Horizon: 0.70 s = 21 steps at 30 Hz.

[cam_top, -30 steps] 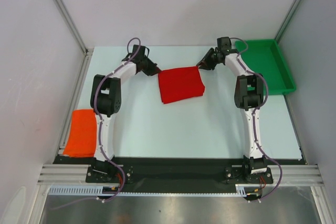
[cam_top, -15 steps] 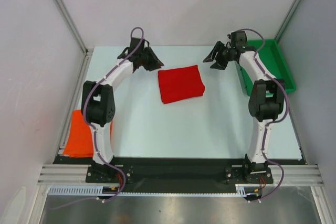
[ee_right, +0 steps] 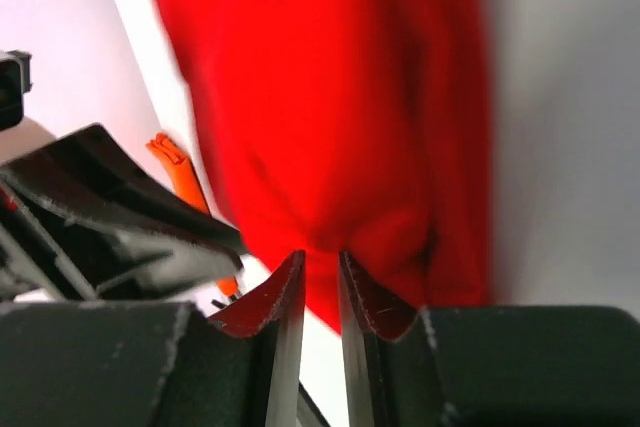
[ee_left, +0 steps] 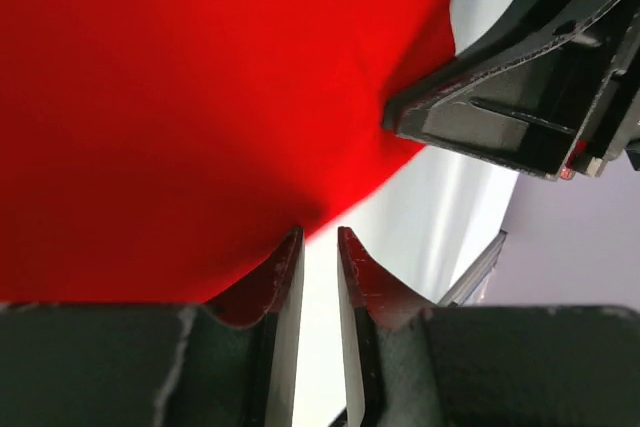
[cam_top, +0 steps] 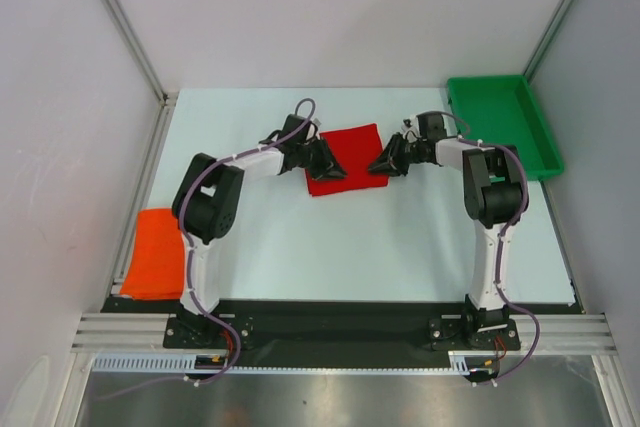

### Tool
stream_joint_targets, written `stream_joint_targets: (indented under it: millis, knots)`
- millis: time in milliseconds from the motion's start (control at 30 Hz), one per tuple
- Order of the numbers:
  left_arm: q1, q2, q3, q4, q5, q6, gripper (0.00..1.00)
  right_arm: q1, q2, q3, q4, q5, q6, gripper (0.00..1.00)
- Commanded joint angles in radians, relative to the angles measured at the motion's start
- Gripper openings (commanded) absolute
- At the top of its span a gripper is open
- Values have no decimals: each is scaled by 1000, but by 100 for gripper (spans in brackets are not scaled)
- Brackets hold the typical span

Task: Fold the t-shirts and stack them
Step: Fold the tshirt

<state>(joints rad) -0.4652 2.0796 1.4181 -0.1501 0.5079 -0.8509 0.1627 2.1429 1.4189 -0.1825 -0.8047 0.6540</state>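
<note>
Red t-shirt (cam_top: 345,152), folded square, lies just toward 12 o'clock of the middle of the table (cam_top: 340,247), with bare surface all around it. The orange t-shirt (cam_top: 153,252) sits folded at the 8 o'clock edge, and the green tray (cam_top: 500,122) at 2. Left gripper (cam_top: 328,162) is over the red cloth's near middle, its jaws a narrow slit, hold unclear. The right gripper (cam_top: 383,162) moves over the cloth's near right part, holding nothing. Half a second ago both hovered beyond the far corners; the shirt has not shifted.

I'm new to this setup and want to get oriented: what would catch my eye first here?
The bright red t-shirt, folded on the table toward the back, with the left hand and right hand over its near part. Next, the orange t-shirt folded at the near left edge, and the green tray far right.
</note>
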Motion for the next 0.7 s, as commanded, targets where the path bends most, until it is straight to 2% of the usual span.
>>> stream_joint_targets:
  millis: [0,133,300,400,533,667]
  knots:
    - [51,66,2,34,24,52,24,-54,60,28,84,-44,-33,25]
    - [77,31,-27,6,40,124,21,-103,84,38,48,-51,-31,23]
    - [80,-117,-41,-20,38,150,23,-100,-14,86,-14,-80,-28,25]
    - [80,-139,-4,-23,44,127,25,-95,-52,127,-28,-76,-14,26]
    - [79,-83,62,6,76,69,26,-68,-41,149,46,-116,71,29]
    - [68,8,62,147,153,-33,26,-43,-12,89,109,-117,98,30]
